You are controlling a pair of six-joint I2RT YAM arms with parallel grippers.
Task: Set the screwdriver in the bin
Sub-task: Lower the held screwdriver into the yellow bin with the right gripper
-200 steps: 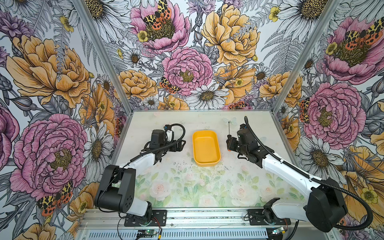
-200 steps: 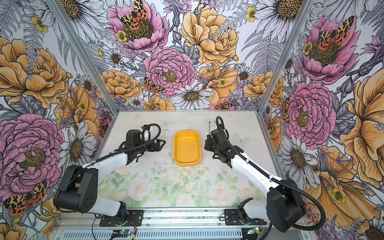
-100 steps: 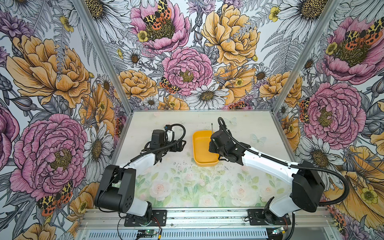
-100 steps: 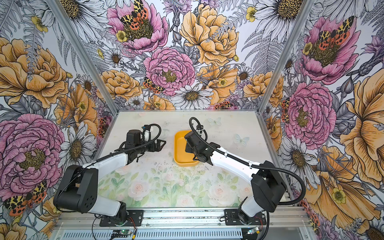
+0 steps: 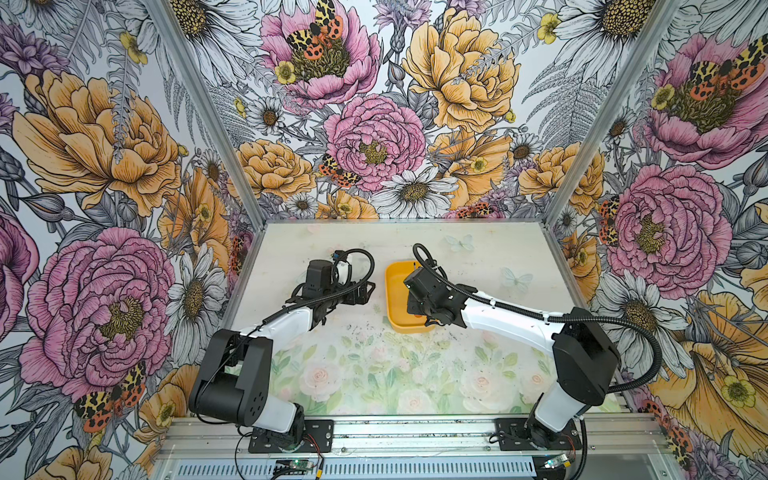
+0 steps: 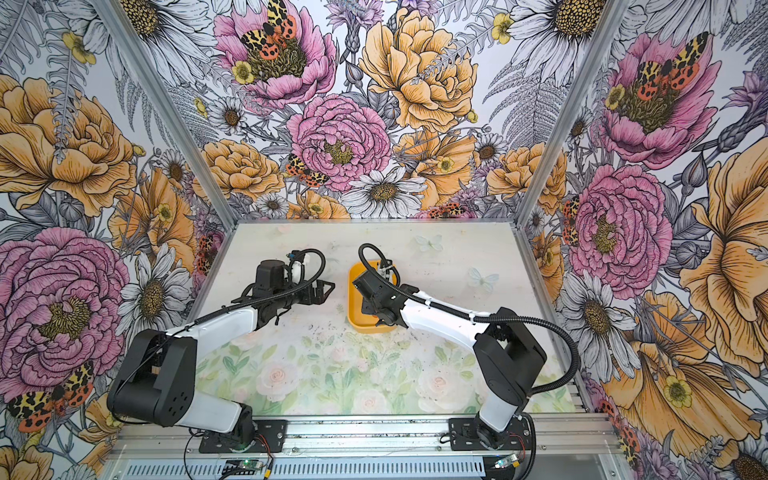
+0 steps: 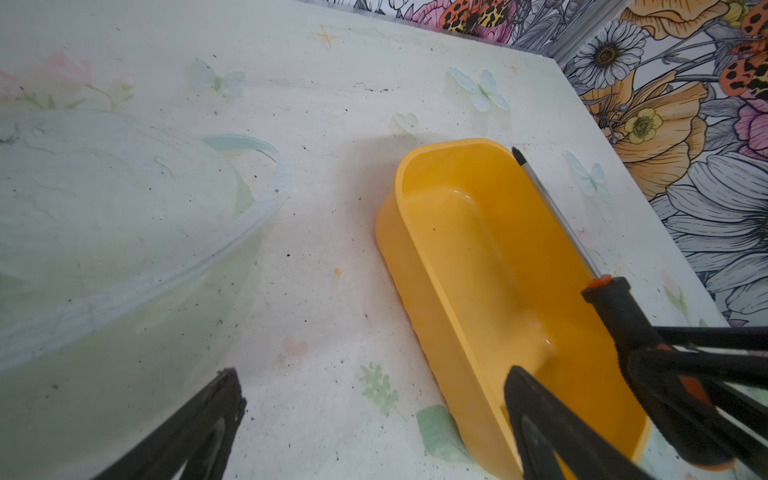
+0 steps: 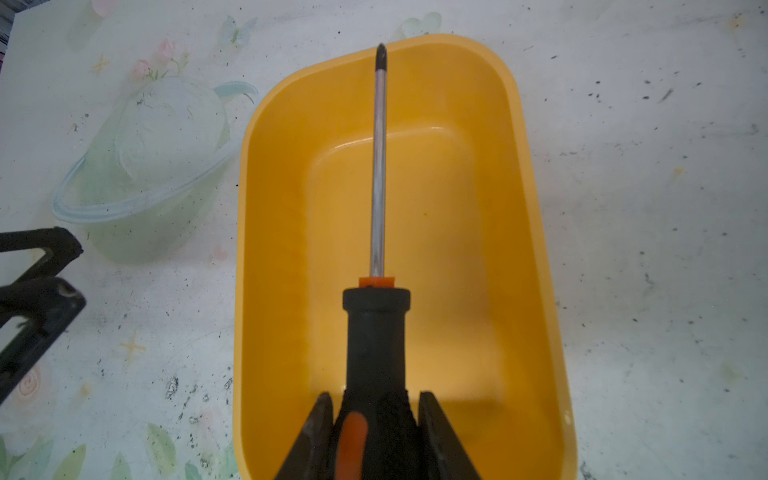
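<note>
While the right claw (image 8: 376, 401) grips its black-and-orange handle, the screwdriver (image 8: 377, 249) hangs over the yellow bin (image 8: 272, 249).

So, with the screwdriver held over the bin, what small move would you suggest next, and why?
Probably lower the screwdriver into the bin: the right gripper is shut on its handle, the shaft runs along the bin, and the tip looks close to the far rim.
</note>
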